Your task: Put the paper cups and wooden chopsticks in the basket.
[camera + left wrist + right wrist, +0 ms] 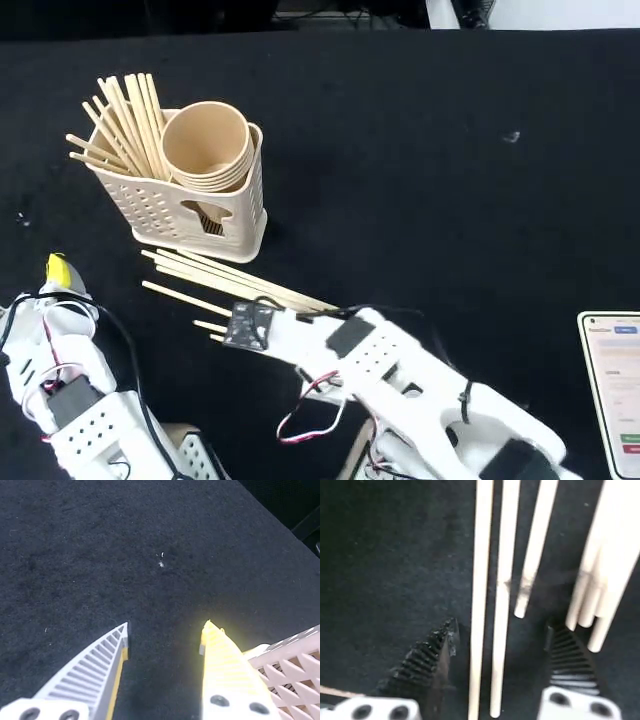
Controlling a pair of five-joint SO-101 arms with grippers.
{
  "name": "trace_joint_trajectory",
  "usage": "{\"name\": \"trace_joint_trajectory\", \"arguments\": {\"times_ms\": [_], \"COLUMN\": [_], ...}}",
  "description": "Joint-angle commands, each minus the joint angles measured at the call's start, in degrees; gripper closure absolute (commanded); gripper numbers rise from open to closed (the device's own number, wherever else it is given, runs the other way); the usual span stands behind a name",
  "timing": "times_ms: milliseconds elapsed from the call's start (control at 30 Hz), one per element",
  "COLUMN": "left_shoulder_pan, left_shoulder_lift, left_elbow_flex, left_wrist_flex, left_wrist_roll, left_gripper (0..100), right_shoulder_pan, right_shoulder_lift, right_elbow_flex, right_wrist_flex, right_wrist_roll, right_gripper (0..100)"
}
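A cream lattice basket (190, 215) stands at the back left, holding a stack of paper cups (207, 143) and a fan of wooden chopsticks (122, 122). In front of it several loose chopsticks (235, 280) lie on the black table. My right gripper (240, 328) is low over their near ends. It is open (502, 630), with two chopsticks (481, 580) running between its black fingers (427, 660) and more chopsticks (602, 575) beside the other finger. My left gripper (58, 270) sits at the front left, open (165, 630) over bare cloth, with the basket's corner (295, 662) beside its yellow finger (222, 672).
A phone (612, 385) lies at the table's right edge. The black cloth (450, 180) to the right of the basket is bare. Both arms' bases and cables (310, 415) crowd the front edge.
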Motion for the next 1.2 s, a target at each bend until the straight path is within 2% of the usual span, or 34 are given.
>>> {"name": "trace_joint_trajectory", "arguments": {"times_ms": [0,167,333,667,833,1000,1167], "left_shoulder_pan": [0.66,0.66,0.66,0.66,0.66,0.66,0.66], "left_shoulder_lift": [-0.70,-0.70,-0.70,-0.70,-0.70,-0.70,-0.70], "left_elbow_flex": [-2.15,-2.15,-2.15,-2.07,-2.07,-2.07,-1.98], "left_wrist_flex": [-0.18,-0.18,-0.18,-0.18,-0.18,-0.18,-0.18], "left_wrist_roll": [0.44,0.44,0.44,0.44,0.44,0.44,0.44], "left_gripper": [77,77,77,77,77,77,77], "right_shoulder_pan": [2.64,0.44,0.88,0.79,0.53,-2.46,-6.42], "right_shoulder_lift": [0.13,0.13,-0.40,-18.07,-29.41,-36.09,-35.91], "right_elbow_flex": [0.66,0.84,-0.31,-17.10,-22.73,-26.15,-25.80], "right_wrist_flex": [-0.62,-0.53,0.79,22.24,24.53,13.54,-8.88], "right_wrist_roll": [1.14,0.88,0.70,0.62,-5.89,-19.16,-32.00], "right_gripper": [78.6,99.5,98.8,98.8,98.8,98.8,98.7]}}
